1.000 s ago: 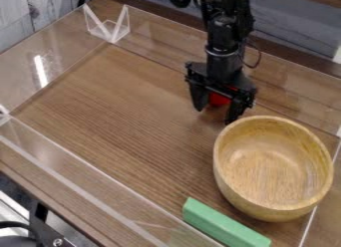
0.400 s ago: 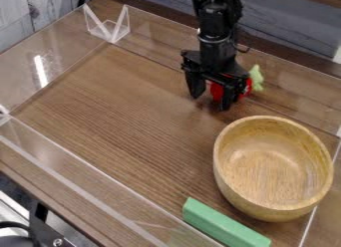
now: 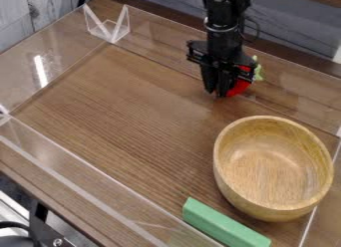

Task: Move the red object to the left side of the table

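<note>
The red object [image 3: 240, 84], small and glossy with a green tip, lies at the back right of the brown wooden table [image 3: 120, 107]. My black gripper [image 3: 221, 88] points straight down onto it. Its fingers are drawn close together on the red object's left part, and only the right part shows past them. I cannot tell whether the red object rests on the wood or is just off it.
A large wooden bowl [image 3: 273, 167] stands at the front right, just in front of the gripper. A flat green block [image 3: 226, 223] lies by the front wall. Low clear acrylic walls [image 3: 54, 161] edge the table. A clear angled stand [image 3: 107, 26] sits at the back left.
The gripper's fingers stood wide apart and have drawn together on the red object. The hand has shifted slightly toward the back of the table.
</note>
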Robot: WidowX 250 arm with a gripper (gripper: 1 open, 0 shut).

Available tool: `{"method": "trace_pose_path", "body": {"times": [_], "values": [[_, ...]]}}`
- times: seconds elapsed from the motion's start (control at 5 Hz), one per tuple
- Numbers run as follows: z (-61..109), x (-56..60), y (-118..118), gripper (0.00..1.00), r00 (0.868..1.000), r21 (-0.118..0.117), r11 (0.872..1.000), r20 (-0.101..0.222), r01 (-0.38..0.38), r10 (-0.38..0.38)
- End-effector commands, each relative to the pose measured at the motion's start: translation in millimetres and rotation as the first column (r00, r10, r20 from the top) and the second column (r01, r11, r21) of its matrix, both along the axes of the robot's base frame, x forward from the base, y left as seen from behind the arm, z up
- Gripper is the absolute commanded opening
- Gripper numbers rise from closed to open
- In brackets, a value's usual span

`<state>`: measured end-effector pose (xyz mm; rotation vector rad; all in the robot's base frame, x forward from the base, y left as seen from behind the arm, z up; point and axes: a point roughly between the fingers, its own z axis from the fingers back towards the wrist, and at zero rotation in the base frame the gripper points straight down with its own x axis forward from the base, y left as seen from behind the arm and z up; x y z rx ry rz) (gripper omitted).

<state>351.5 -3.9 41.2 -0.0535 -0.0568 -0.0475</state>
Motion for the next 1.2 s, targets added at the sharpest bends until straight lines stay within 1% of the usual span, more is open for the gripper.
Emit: {"method": "trace_pose_path", "body": {"times": [0.0, 0.2, 0.4, 0.6, 0.8, 1.0], "values": [[17.4, 15.8, 0.0, 0.0, 0.998, 0.01, 0.999, 0.037, 0.042, -0.042], [0.9, 14.2, 7.2, 0.0, 0.998, 0.012, 0.998, 0.015, 0.06, -0.06], [-10.4, 11.9, 13.1, 1.0, 0.997, 0.009, 0.997, -0.002, 0.075, -0.075], [-8.3, 6.4, 11.0, 1.0, 0.998, 0.007, 0.998, -0.008, 0.068, -0.068], [-8.2, 5.1, 10.1, 0.0, 0.998, 0.009, 0.998, -0.008, 0.068, -0.068], [-4.0, 8.4, -3.2, 0.0, 0.994, 0.008, 0.994, 0.006, 0.109, -0.109]]}}
